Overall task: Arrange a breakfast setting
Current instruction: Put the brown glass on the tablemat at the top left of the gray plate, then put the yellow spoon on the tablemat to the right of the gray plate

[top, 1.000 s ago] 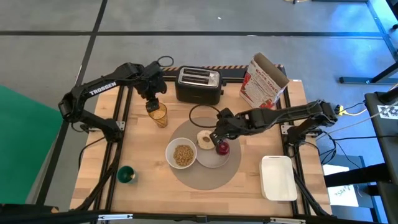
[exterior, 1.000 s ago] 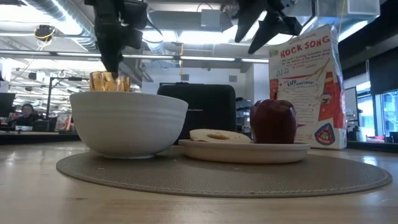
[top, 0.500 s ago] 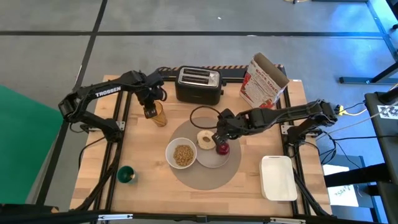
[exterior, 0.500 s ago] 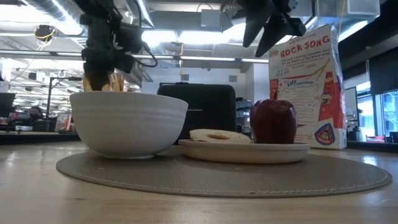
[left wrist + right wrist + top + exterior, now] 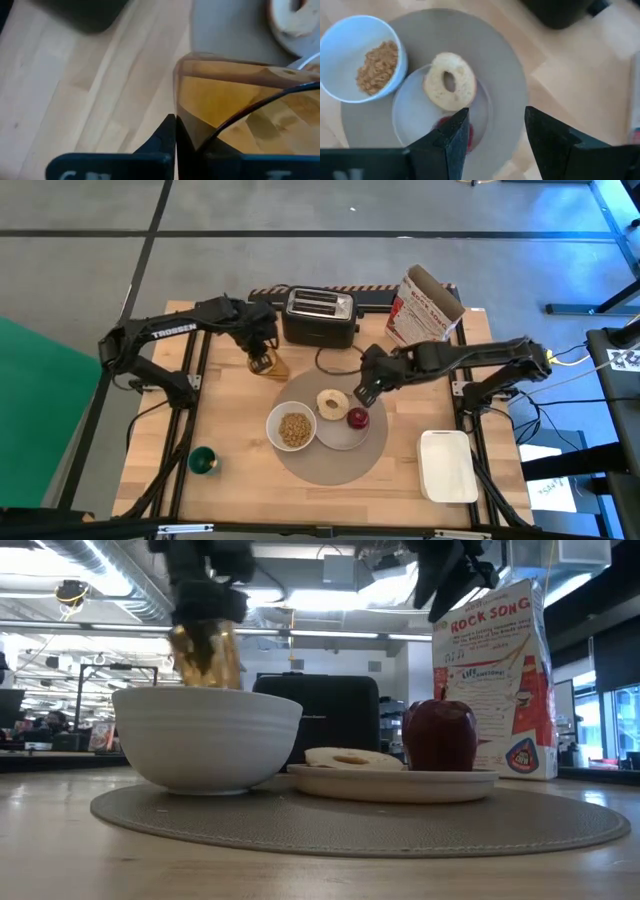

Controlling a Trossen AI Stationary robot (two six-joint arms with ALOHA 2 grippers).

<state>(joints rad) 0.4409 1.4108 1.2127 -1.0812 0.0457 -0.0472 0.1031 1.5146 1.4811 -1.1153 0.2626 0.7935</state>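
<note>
On the round grey placemat (image 5: 330, 468) stand a white bowl (image 5: 292, 428) of cereal and a white plate (image 5: 338, 438). The plate carries the bagel (image 5: 331, 403) and the red apple (image 5: 358, 418). My left gripper (image 5: 261, 358) is shut on the amber tumbler (image 5: 273, 367), just off the mat's far left edge. In the low view the tumbler (image 5: 205, 655) shows tilted behind the bowl, which hides its base. My right gripper (image 5: 365, 391) hangs open above the plate's far right side; in its wrist view the bagel lies left of the gap between its fingers (image 5: 455, 140) and the left finger partly covers the apple (image 5: 468, 136). My left gripper pinches the tumbler's wall at the rim (image 5: 176, 107), one finger outside (image 5: 165, 140) and one inside, seen through the amber glass. The fingers come from above, pointing steeply down. The tumbler hangs tilted below them; whether its base is clear of the table, the bowl hides.
A black toaster (image 5: 320, 317) and a cereal box (image 5: 425, 312) stand along the far edge, with a black cord loop (image 5: 330, 360) in front of the toaster. A small green cup (image 5: 203, 461) sits near left, a white tray (image 5: 447, 465) near right.
My left gripper has taken the tumbler toward the table's right, to the placemat's edge; in the low view the tumbler now stands higher and tilted. My right gripper has drawn back toward the far right.
</note>
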